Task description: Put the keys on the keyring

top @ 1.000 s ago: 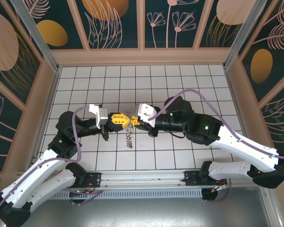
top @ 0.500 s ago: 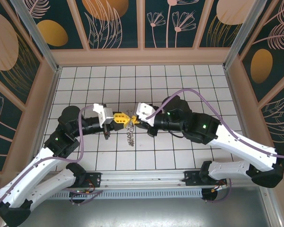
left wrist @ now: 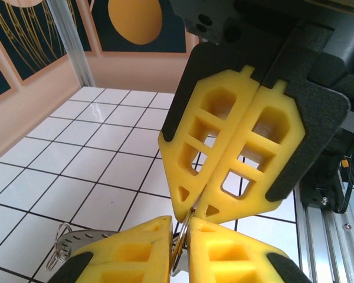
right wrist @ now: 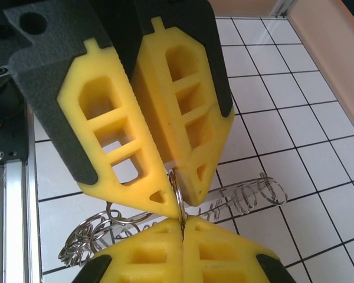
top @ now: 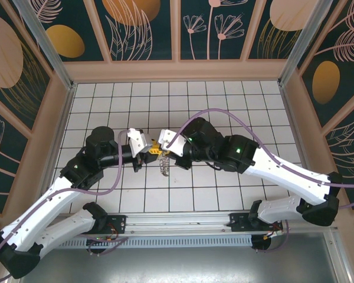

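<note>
**A:** What are the two claws doing?

**B:** The left gripper and the right gripper meet tip to tip. Each has yellow lattice-cut foam pads backed in black. The right jaws are closed to a hairline slit; the left jaws are slightly open.

**A:** Closed on anything?

**B:** Yes. A thin silvery wire loop stands edge-on in both gaps. The left pads stand slightly open around one end and the right pads nip the other.

**A:** Where is the keyring?

**B:** Seen from overhead, the large grey-brown metal keyring trails down like a chain just below the meeting fingertips. The right wrist view shows its fringe loops fanning out to both sides under the pads. In the left wrist view, a flat perforated strip of rim runs behind the left pad. I cannot tell whether the pinched loop belongs to that fringe.

**A:** And the keys?

**B:** Too small to pick out from the tangle.

**A:** What lies around them?

**B:** A white tiled floor with dark grid lines. Two white arms with purple cables reach in from the near edge. The walls are dark teal panels painted with gold discs and pink leaves.
</note>
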{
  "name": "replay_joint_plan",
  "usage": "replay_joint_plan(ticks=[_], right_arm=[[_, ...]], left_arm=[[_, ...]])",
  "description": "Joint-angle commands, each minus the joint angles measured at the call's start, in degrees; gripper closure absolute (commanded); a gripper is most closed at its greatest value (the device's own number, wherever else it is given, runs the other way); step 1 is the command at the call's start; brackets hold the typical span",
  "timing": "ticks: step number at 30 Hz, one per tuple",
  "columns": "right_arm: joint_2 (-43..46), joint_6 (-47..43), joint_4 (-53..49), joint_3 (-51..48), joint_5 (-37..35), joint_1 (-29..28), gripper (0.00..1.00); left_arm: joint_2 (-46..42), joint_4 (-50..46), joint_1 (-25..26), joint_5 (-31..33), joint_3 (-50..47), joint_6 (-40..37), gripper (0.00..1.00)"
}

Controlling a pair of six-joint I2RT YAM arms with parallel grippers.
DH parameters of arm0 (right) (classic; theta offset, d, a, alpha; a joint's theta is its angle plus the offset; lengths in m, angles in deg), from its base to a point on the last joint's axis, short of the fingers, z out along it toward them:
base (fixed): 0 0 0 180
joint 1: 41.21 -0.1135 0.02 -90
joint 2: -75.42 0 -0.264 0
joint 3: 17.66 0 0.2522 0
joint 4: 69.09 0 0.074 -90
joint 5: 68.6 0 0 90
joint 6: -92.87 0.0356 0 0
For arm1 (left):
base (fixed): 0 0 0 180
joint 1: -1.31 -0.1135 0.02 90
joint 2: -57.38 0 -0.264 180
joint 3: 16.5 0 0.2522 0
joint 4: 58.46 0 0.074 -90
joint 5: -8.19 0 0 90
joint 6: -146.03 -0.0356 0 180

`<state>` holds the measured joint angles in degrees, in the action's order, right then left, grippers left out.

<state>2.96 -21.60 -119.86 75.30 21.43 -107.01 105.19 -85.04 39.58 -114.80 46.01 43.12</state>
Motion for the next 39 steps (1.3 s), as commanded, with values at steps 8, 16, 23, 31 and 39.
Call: replay_joint_plan(ticks=[8, 16, 23, 31, 39], right_arm=[[1.7, -0.5, 2.6, 1.1, 0.1, -1.6, 1.0], [7.0, 2.5, 8.2, -4.7, 4.1, -1.5, 0.86], [8.0, 3.0, 9.6, -5.5, 5.2, -1.5, 0.91], [9.3, 3.1, 11.9, -6.3, 7.0, -1.5, 0.85], [9.2, 2.9, 13.1, -6.4, 7.7, -1.4, 0.85]], left_arm=[[-2.6, 9.7, -0.1, -2.0, -3.6, 5.6, 1.0], [-8.9, 22.7, 0.0, -5.2, -8.3, 14.8, 1.0], [-8.8, 24.4, -0.1, -6.5, -8.3, 16.0, 1.0], [-9.0, 24.8, 0.0, -7.7, -8.8, 16.2, 1.0], [-9.1, 25.8, -0.1, -9.9, -8.9, 17.0, 1.0]])
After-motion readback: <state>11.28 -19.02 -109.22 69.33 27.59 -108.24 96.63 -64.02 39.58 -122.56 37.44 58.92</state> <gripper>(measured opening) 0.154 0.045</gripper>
